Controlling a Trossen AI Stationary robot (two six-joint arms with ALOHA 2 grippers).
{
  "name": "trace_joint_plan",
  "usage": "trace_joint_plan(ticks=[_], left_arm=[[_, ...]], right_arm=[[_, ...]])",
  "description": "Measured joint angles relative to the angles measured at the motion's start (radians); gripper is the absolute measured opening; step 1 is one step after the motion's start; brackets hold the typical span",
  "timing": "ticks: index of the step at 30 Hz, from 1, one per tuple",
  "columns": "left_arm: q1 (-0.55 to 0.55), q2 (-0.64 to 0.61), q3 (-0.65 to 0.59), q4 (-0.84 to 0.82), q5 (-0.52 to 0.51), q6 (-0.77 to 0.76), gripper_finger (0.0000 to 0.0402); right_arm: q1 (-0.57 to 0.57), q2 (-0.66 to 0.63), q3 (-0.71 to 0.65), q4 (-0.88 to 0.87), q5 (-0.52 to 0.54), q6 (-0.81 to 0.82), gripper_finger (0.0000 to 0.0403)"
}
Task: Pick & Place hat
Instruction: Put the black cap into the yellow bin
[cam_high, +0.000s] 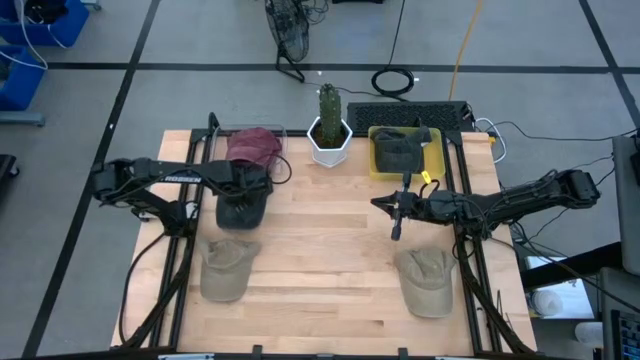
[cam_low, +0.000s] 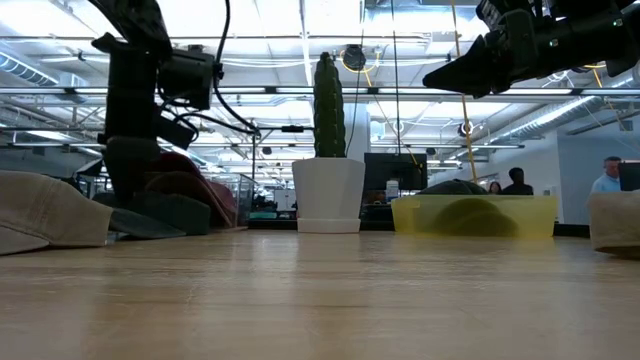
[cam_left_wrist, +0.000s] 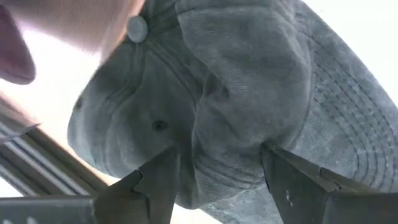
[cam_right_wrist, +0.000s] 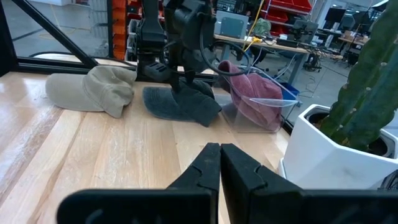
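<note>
A robotics lab set in a large, open industrial hall.

A wooden counter (cam_high: 330, 260) stands on a grey floor marked with dark tape lines (cam_high: 130, 90), two dark robot arms mounted at its sides. Beyond the counter's far edge, loose cables (cam_high: 395, 80) lie coiled on the floor. Behind the counter, a high ceiling of exposed beams and strip lights (cam_low: 270, 95) spans the hall, with workbenches and monitors (cam_right_wrist: 311, 28), red parts bins (cam_right_wrist: 286, 7), and people at desks (cam_low: 605, 175).
</note>
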Motion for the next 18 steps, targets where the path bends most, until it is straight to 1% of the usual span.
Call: trace_joint_plan(ticks=[3, 5, 8, 14, 15, 16, 18], left_arm=[[-0.008, 0.000, 0.000, 0.001, 0.011, 0.000, 0.0223], [-0.016, 0.001, 0.000, 0.001, 0.015, 0.006, 0.0203], [-0.021, 0.001, 0.000, 0.001, 0.038, 0.015, 0.0151], [-0.021, 0.001, 0.000, 0.001, 0.049, 0.017, 0.0027], [-0.021, 0.001, 0.000, 0.001, 0.058, 0.018, 0.0015], [-0.021, 0.001, 0.002, 0.001, 0.066, 0.018, 0.0012], [-0.021, 0.001, 0.010, 0.001, 0.083, 0.014, 0.0016]], right_arm=[[0.000, 0.000, 0.000, 0.000, 0.000, 0.000, 0.0004], [0.000, 0.000, 0.000, 0.000, 0.000, 0.000, 0.0004], [0.000, 0.000, 0.000, 0.000, 0.000, 0.000, 0.0004], [0.000, 0.000, 0.000, 0.000, 0.000, 0.000, 0.0004], [0.000, 0.000, 0.000, 0.000, 0.000, 0.000, 0.0004], [0.000, 0.000, 0.000, 0.000, 0.000, 0.000, 0.0004], [0.000, 0.000, 0.000, 0.000, 0.000, 0.000, 0.0004]])
